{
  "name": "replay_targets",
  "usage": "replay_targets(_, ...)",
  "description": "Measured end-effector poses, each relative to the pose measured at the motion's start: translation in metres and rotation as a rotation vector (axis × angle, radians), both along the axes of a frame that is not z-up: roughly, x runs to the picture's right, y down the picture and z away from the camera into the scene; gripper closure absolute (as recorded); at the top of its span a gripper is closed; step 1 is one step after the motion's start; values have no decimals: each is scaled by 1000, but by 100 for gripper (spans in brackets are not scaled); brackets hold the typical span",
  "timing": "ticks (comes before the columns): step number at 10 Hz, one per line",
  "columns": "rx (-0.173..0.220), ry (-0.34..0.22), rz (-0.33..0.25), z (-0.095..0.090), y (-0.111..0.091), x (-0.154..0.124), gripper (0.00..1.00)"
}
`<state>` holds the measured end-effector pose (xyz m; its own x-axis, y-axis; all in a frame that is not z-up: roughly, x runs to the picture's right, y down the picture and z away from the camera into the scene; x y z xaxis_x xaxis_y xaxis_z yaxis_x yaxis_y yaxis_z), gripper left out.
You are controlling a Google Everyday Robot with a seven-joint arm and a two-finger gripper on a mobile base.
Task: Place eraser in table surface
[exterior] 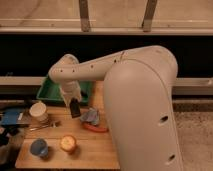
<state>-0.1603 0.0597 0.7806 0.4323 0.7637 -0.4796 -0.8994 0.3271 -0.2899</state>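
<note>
Down at the tips, your gripper (74,103) has its fingers clamped on the eraser (75,109), which is seen against the table surface (95,147), just in front of the green tray (49,93). Wrist points straight down, and the white arm (95,67) elbows up, then runs right into the bulky shoulder.

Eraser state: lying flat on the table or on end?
On end: the eraser is near-vertical at the gripper tip, seen against the table surface by the green tray. Touching the wood: cannot tell.
</note>
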Motion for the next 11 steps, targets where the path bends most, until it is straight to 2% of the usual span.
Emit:
replay_targets(4, 19, 3, 20, -1, 2, 7, 100)
replay_targets(6, 12, -9, 21, 2, 9, 3, 100)
replay_targets(8, -9, -36, 22, 14, 20, -3, 100)
replay_targets(11, -56, -93, 11, 34, 37, -27, 100)
